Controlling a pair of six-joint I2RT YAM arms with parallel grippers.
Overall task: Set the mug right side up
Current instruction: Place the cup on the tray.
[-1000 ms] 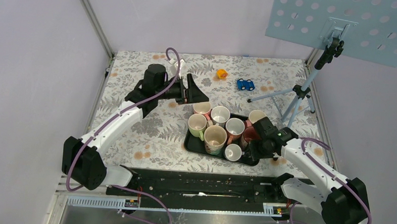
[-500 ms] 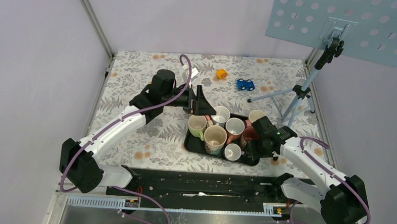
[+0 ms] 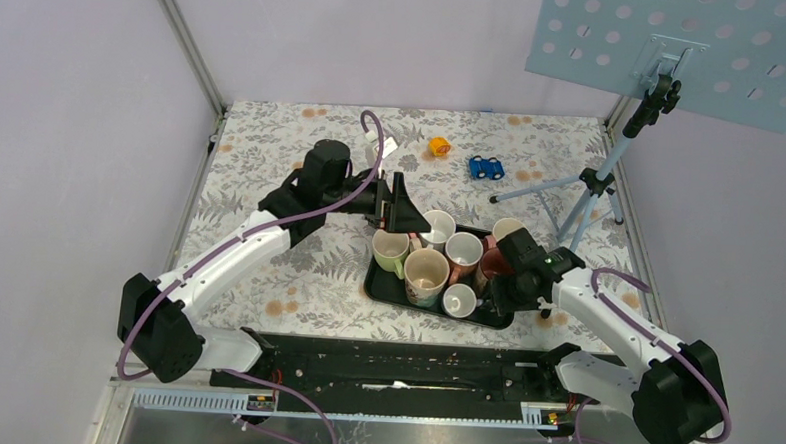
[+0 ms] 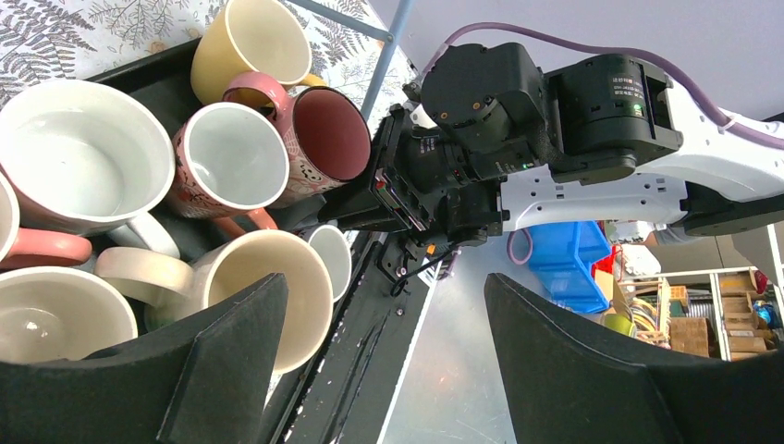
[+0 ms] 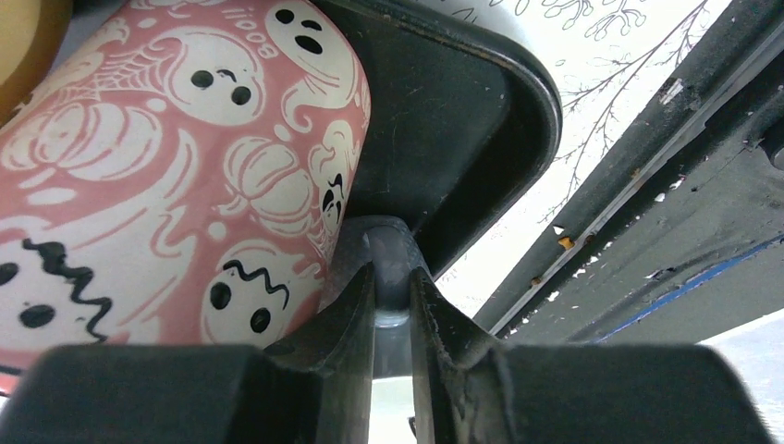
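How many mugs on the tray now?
8, all on the black tray: yellow far right, ghost-print beside it, white, pink-patterned and pale green across the middle, large cream and small white nearest, pink partly hidden under the left fingers.

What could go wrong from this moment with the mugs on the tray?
1. The ghost mug looks tilted beside the right gripper, whose jaws stand barely apart; it might tip onto its neighbours.
2. The mugs crowd the tray; the wide-open left gripper well above could bump one if lowered.

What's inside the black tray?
Several mugs crowd the tray, including a pink ghost mug. The left gripper covers the far corner; the right gripper hides part of the right side.
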